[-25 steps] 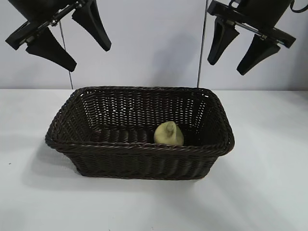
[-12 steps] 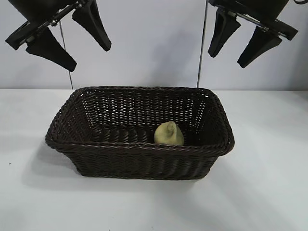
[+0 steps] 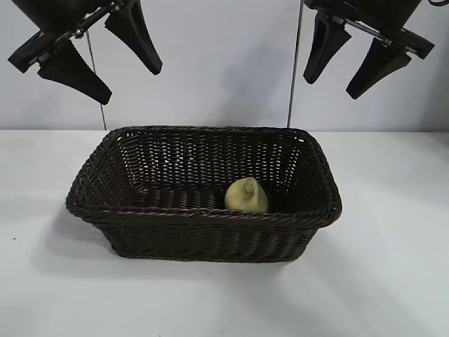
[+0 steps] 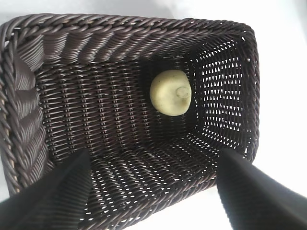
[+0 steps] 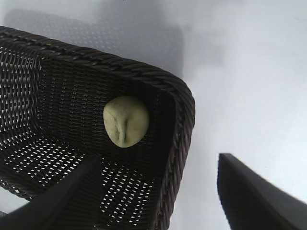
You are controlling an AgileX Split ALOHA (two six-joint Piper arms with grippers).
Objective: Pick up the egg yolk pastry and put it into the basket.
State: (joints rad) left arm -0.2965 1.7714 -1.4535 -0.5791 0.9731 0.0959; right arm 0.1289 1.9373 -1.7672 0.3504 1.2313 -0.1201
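The egg yolk pastry (image 3: 246, 195), a small pale yellow-green bun, lies inside the dark brown wicker basket (image 3: 203, 214), near its front right corner. It also shows in the left wrist view (image 4: 171, 92) and the right wrist view (image 5: 125, 120). The basket shows there too, in the left wrist view (image 4: 120, 33) and the right wrist view (image 5: 180, 124). My left gripper (image 3: 126, 67) hangs open and empty high above the basket's left end. My right gripper (image 3: 335, 70) hangs open and empty high above the basket's right end.
The basket stands in the middle of a white table (image 3: 393, 281). A pale wall with two thin vertical rods (image 3: 295, 70) is behind it.
My right gripper has risen a little. The left gripper, pastry and basket have not moved.
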